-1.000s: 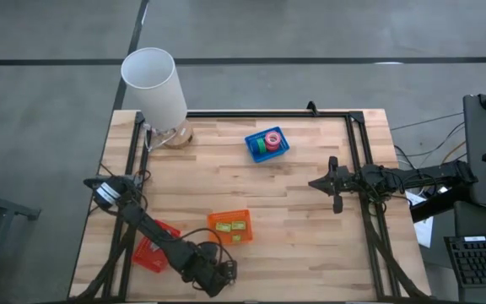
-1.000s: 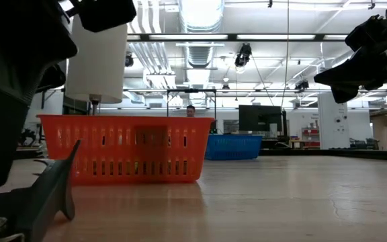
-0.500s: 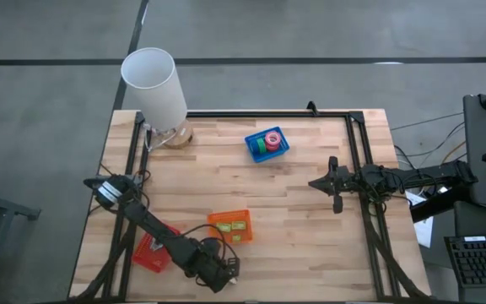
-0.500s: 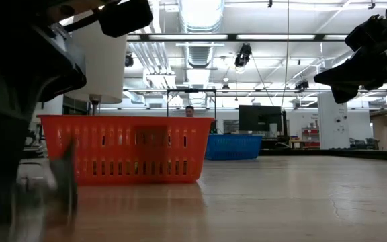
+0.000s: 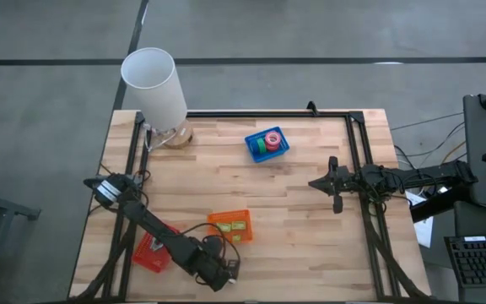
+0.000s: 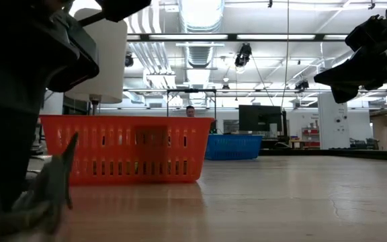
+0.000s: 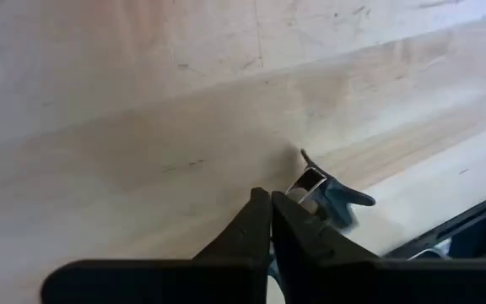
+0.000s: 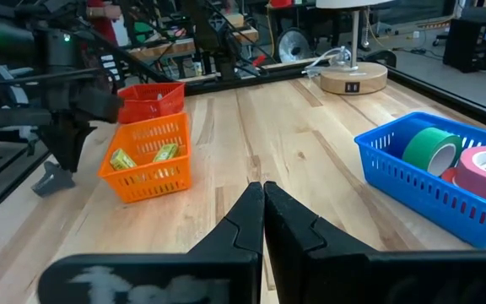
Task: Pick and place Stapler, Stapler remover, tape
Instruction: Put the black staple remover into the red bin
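Stapler remover [image 7: 327,193], dark winged jaws, beside left hand [image 7: 268,221]

Two dark, near-black jointed arms. Left arm [image 5: 154,236]: slim links, bulky matte wrist, black cables looping alongside, white-grey patch at its base joint. Right arm [image 5: 395,180]: same black finish, cable bundle near its base. Jaws are thin, tapered black fingers [image 8: 251,221] with flat inner faces.

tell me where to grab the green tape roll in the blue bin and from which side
Grip the green tape roll across its upper rim, from above. It stands on edge against the pink roll, and the blue bin's walls block its sides, so only its top arc is probably reachable.
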You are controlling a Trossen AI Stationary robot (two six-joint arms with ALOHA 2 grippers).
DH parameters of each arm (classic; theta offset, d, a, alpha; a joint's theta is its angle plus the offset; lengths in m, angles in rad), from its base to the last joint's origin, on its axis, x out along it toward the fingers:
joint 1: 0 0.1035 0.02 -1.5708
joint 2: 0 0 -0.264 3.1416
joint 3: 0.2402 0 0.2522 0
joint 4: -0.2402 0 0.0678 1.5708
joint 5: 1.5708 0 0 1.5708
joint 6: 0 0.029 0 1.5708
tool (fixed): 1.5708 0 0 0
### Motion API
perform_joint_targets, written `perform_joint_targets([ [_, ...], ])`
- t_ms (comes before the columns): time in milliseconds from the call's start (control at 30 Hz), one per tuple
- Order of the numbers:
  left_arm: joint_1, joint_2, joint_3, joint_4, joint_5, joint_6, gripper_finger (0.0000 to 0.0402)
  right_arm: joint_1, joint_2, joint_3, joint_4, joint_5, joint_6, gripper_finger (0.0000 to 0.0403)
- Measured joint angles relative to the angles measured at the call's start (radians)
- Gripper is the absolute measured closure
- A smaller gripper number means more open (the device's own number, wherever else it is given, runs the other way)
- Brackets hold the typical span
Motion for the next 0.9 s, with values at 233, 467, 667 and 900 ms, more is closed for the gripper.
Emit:
perform_joint_targets([
  [233,0.009,-0.003,0.000,-0.011,0.012,0.092,0.0377,0.000,0.000,0.000,0.000,0.000,0.000,0.0394],
  [467,0.015,-0.012,0.000,-0.048,0.013,0.131,0.0392,0.000,0.000,0.000,0.000,0.000,0.000,0.0394],
  [667,0.020,-0.051,0.000,-0.116,0.013,0.203,0.0389,0.000,0.001,0.000,0.000,0.000,0.000,0.0394],
  [900,0.030,-0.075,0.000,-0.147,0.013,0.267,0.0398,0.000,0.001,0.000,0.000,0.000,0.000,0.0394],
])
